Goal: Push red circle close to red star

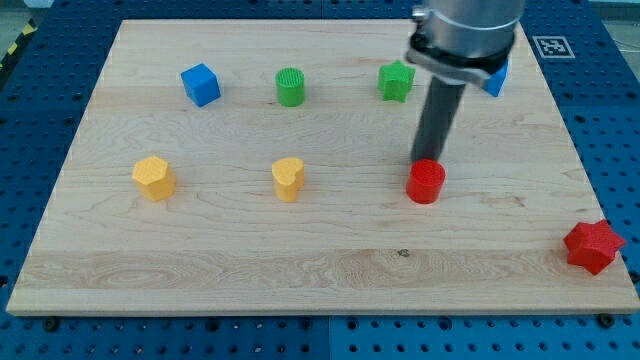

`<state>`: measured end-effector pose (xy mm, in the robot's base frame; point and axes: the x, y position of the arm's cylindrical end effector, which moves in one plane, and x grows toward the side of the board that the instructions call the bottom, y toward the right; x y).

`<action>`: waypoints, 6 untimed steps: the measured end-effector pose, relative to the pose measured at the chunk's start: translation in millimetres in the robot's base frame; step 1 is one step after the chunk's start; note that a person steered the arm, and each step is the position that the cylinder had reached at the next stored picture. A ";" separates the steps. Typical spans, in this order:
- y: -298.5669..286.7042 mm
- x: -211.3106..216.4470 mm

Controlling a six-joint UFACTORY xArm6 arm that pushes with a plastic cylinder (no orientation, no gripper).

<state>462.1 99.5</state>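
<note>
My tip [428, 160] sits right at the back edge of the red circle [426, 182], on its view's-top side, touching or just shy of it; the rod hides the actual contact, so I can't call it. There's no hand here to open or close: just a bare rod, holding nothing, able only to shove.

The circle stands around the middle of the board [320, 270], a bit to the view's right. The red star [593, 246] waits well apart, down at the view's bottom-right corner, sitting right at the board's edge.

So here's the play as I judge it: the push has to run toward the view's right and a little down. From where the tip is now, a straight shove would send the circle toward the view's bottom, not at the star. Better to work round to the circle's upper-left flank and drive through its centre on the line to the star. A round block slips off a thin rod easily, so keep the line centred and correct early. Ease off before the circle strikes the star; it has no room behind it and could go off the board.

Green star [396, 81], green cylinder [290, 87] and the rest are out of the lane.
</note>
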 end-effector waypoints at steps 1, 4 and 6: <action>-6.3 39.5; -46.8 75.0; 53.9 91.4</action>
